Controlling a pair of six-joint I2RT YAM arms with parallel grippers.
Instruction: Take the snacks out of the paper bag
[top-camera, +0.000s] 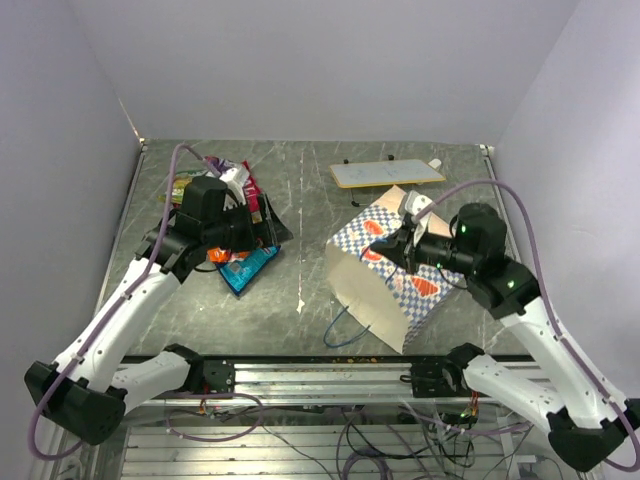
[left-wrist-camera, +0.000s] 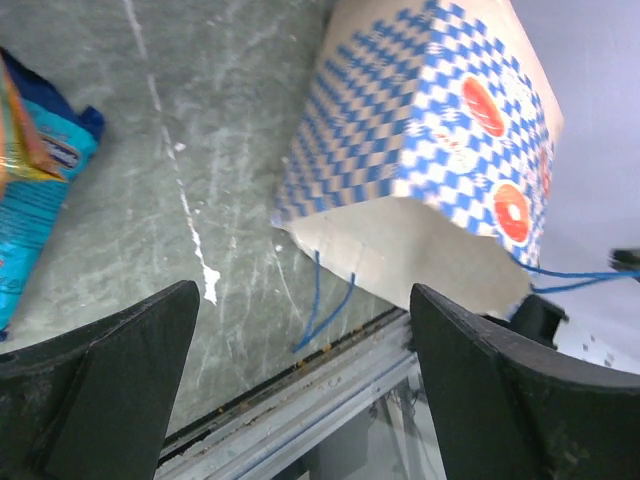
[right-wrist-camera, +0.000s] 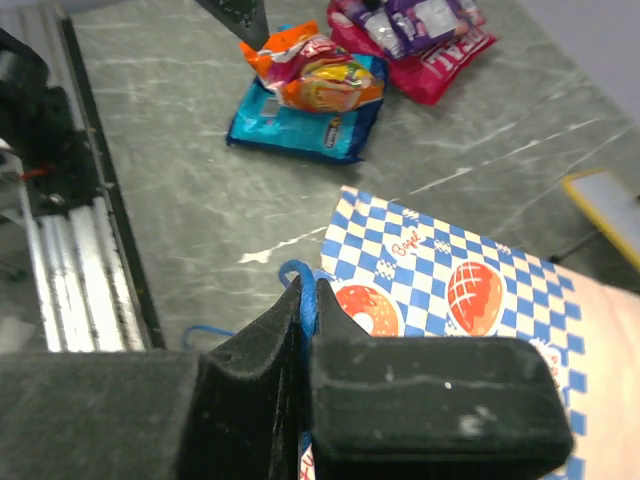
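Top external view first: the paper bag (top-camera: 385, 275) lies tipped on the grey marbled table (top-camera: 300, 190), right of centre, its open mouth facing the near rail. The snacks (top-camera: 245, 225) sit heaped well to its left. I cannot see deep inside the bag, so I can't tell whether any packets remain.

My right gripper (right-wrist-camera: 303, 300) has its jaws pressed together, and the thin blue cord handle (right-wrist-camera: 292, 270) runs into the seam between them, so I judge it pinched. My left gripper (left-wrist-camera: 302, 330) is spread wide, holding nothing, near the heap.

My worries from here:
- The cord is thin and smooth. A hard pull could slide it out of the jaws, or tear it from the paper.
- Lifting by one handle would likely swing the light, boxy bag.
- The loose handle (top-camera: 345, 335) trails near the rail and could snag.

The packets are glossy, crinkled foil, so I expect them to be slippery. The bag is stiff, matte, checkered paper.
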